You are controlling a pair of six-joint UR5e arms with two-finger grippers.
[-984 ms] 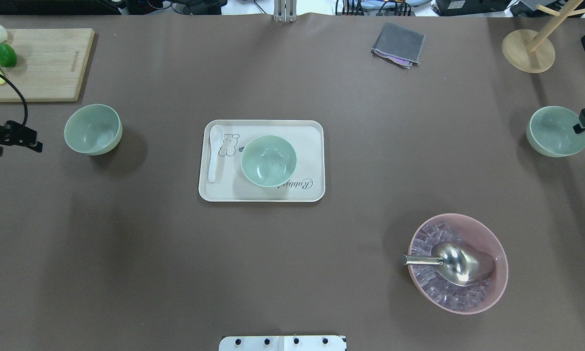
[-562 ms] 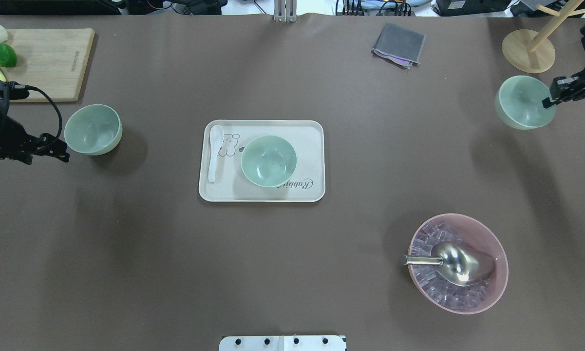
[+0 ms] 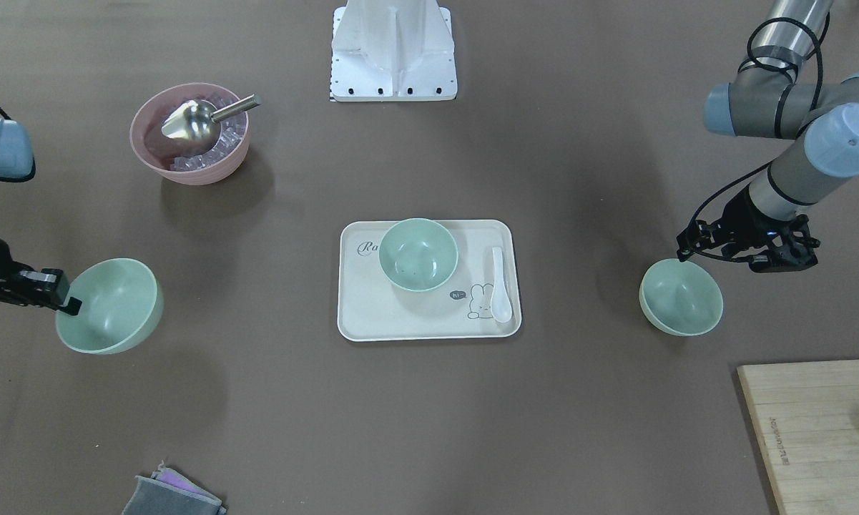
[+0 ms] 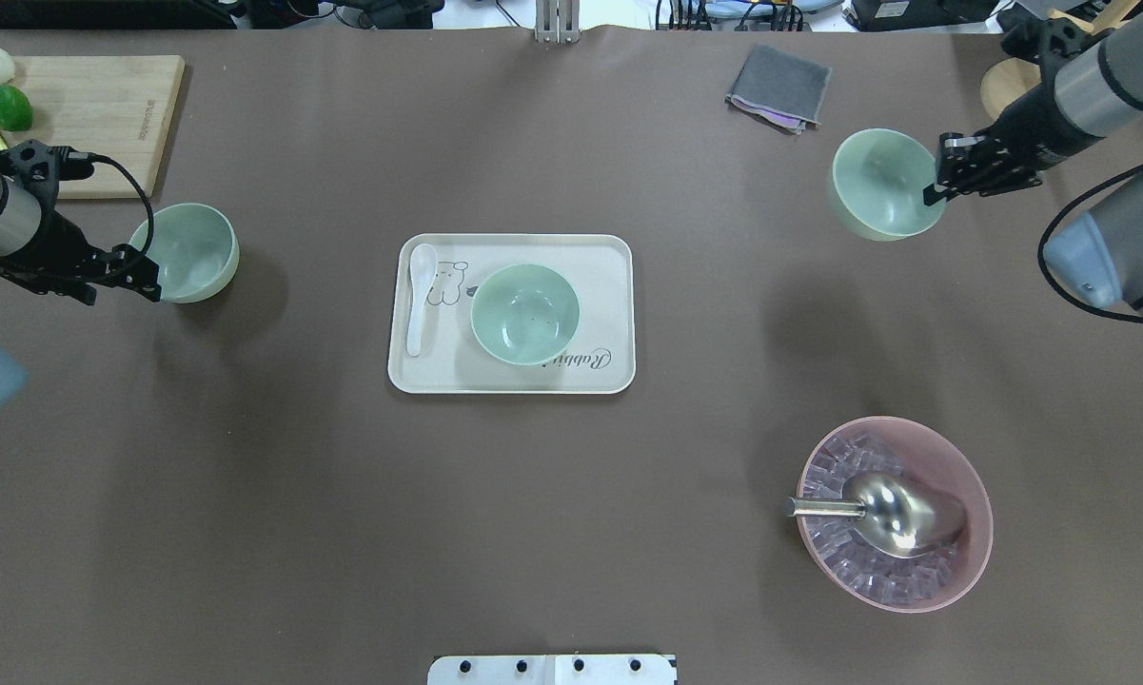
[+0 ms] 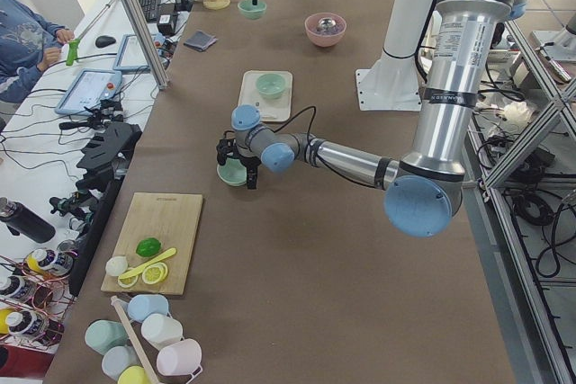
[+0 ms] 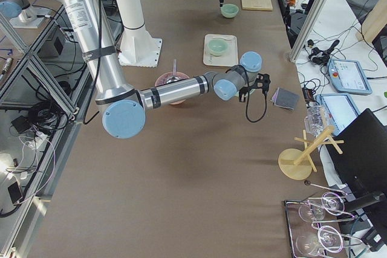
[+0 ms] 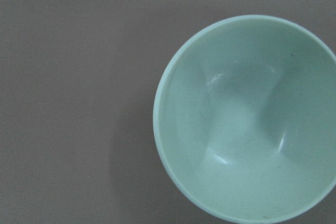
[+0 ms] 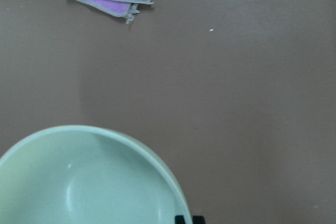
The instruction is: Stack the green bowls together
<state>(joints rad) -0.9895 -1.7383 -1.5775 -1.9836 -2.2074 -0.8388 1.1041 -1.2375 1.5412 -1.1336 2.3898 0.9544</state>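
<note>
Three pale green bowls are in view. One green bowl (image 4: 524, 314) sits on the cream tray (image 4: 609, 257), also seen in the front view (image 3: 418, 254). My right gripper (image 4: 937, 185) is shut on the rim of a second green bowl (image 4: 883, 184) and holds it above the table; its fingertips (image 8: 184, 219) pinch the rim of that bowl (image 8: 89, 182). The third green bowl (image 4: 188, 252) stands on the table at the left. My left gripper (image 4: 138, 271) hovers open at its left rim; the bowl (image 7: 247, 119) fills the left wrist view, with no fingers showing there.
A white spoon (image 4: 421, 295) lies on the tray's left side. A pink bowl with ice and a metal scoop (image 4: 895, 514) stands near right. A cutting board with fruit (image 4: 86, 124) is far left, a grey cloth (image 4: 778, 86) and a wooden stand (image 4: 1009, 90) far right.
My right gripper has lifted its bowl and carried it left and farther from me. My left gripper has moved right, up to the left bowl's rim.
</note>
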